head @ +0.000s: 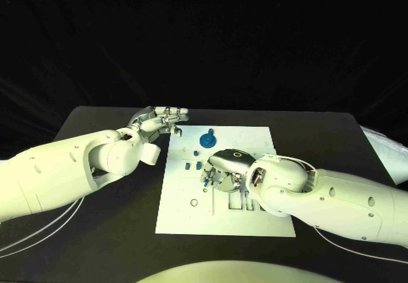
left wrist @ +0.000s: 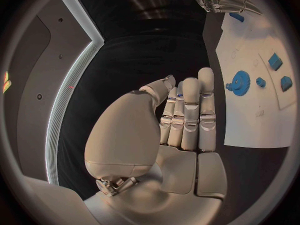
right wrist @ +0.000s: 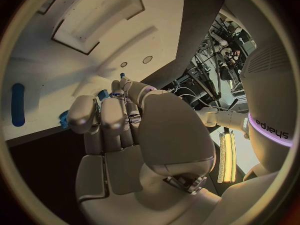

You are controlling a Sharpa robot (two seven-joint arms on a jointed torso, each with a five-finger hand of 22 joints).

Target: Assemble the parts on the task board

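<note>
Two hands, left hand (head: 159,122) part open, empty off task board (head: 255,221), right hand (head: 223,171) grip unclear.

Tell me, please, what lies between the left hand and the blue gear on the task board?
In the head view, the stretch between the left hand and the blue gear is bare: black table, then bare white task board.

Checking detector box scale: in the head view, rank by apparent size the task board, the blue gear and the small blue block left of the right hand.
1. task board, by far the largest.
2. blue gear, near the board's far end.
3. small blue block, clearly smaller than the gear.
</note>
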